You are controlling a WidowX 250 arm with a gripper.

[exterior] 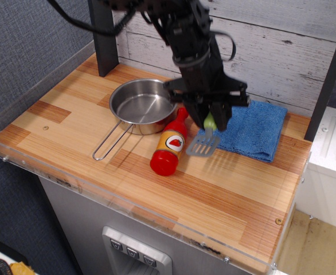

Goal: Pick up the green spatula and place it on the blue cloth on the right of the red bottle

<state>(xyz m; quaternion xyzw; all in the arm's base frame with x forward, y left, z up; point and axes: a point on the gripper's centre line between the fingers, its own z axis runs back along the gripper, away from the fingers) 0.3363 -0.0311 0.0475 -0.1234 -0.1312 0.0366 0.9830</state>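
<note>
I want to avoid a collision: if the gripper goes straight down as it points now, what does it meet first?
Probably the blue cloth near its left edge: the gripper points down, and the green spatula blade would touch first. Depth is unclear.
</note>
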